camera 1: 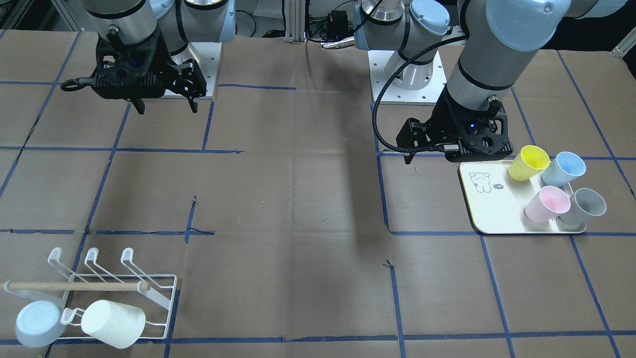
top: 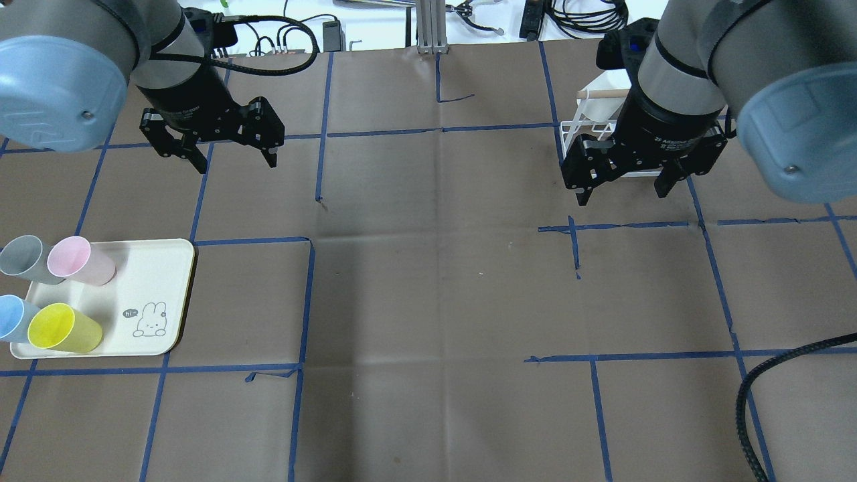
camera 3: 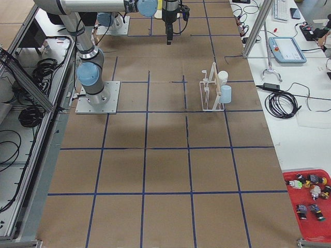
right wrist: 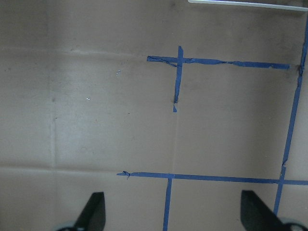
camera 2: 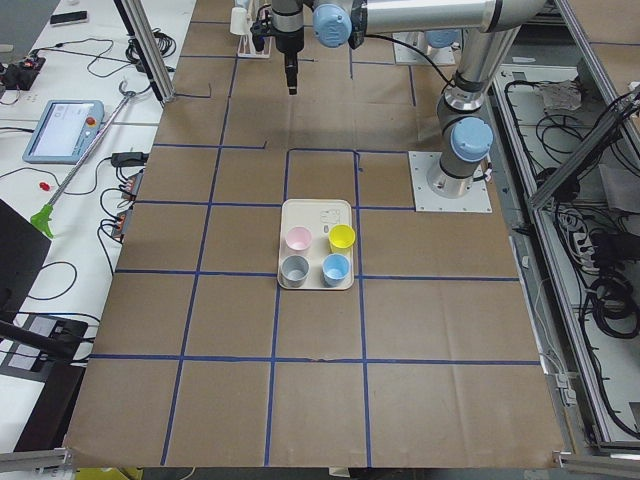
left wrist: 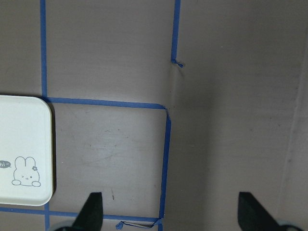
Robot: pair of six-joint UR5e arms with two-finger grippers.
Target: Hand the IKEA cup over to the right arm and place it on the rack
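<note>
Taped table [top: 428, 301]: tray [top: 154, 268] of cups [top: 63, 328] near left hand [top: 236, 163]; rack [camera 1: 74, 286] far.

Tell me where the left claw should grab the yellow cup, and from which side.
Probably from above: the yellow cup stands upright, mouth open. Pinch its rim on the side of the bunny print, one finger inside; the blue cup crowds the opposite side.
</note>
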